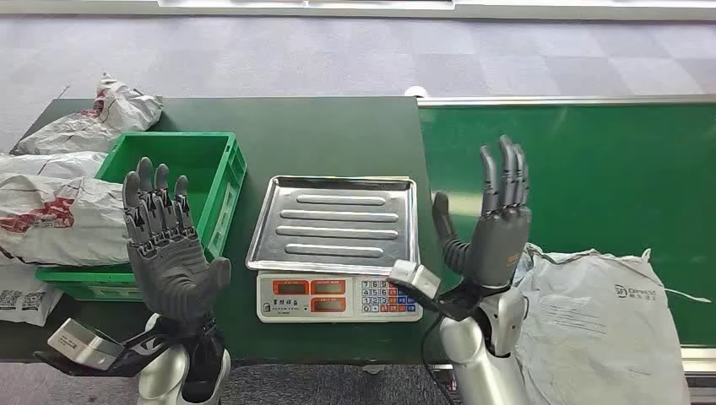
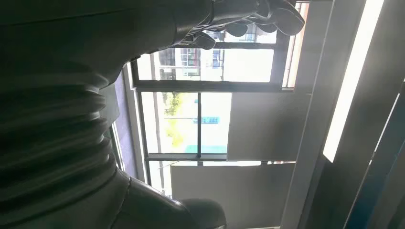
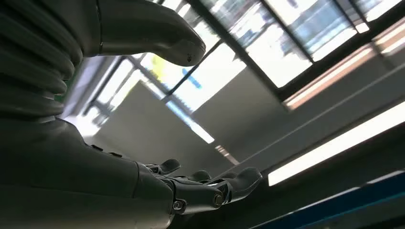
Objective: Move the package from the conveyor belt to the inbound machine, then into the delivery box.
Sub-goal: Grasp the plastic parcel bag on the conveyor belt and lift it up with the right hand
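The package at the belt's near edge bears an "SF EXPRESS" logo printed in dark letters. The scale at the bench's front edge has red displays and a keypad, but their figures and the small label are too small to read. The bags at the bench's left edge carry red print, unreadable.
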{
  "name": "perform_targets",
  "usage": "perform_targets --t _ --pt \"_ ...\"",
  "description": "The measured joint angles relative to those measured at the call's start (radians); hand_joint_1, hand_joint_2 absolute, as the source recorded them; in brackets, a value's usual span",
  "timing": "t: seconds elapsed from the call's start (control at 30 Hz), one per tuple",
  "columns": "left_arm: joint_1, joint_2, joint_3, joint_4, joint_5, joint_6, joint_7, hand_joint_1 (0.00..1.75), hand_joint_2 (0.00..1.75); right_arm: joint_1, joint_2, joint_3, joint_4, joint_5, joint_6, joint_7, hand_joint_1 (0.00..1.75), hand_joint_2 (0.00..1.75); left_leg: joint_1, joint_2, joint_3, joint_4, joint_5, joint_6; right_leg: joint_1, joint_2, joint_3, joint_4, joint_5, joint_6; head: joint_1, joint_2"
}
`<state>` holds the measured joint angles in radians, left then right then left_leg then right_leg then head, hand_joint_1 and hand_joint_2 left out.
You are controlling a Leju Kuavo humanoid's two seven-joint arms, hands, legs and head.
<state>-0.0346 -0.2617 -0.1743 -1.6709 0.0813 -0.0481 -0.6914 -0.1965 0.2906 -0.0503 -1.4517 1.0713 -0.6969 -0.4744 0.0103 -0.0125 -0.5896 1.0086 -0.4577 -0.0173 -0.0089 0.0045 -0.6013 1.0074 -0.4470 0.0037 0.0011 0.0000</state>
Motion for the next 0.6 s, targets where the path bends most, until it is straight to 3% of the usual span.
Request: perform_targets --t 0.3,0.6 --pt "0.0 -0.001 0.001 -0.015 -0.002 -0.002 0.023 0.0 1.75 -0.021 0.032 -0.393 0.032 0.299 -0.001 0.215 0.0 1.75 -0.002 0.0 0.0 0.0 -0.002 0.002 -0.002 0.0 0.0 0.0 -0.001 0.002 0.0 0.0" --pt "-0.001 -0.015 0.025 -0.029 -0.007 -0.008 0.043 0.0 1.75 -0.059 0.04 -0.561 0.119 0.345 -0.001 0.361 0.0 1.75 -0.002 0.001 0.0 0.0 -0.002 0.002 -0.002 0.0 -0.001 0.0 -0.001 0.002 0.0 0.0"
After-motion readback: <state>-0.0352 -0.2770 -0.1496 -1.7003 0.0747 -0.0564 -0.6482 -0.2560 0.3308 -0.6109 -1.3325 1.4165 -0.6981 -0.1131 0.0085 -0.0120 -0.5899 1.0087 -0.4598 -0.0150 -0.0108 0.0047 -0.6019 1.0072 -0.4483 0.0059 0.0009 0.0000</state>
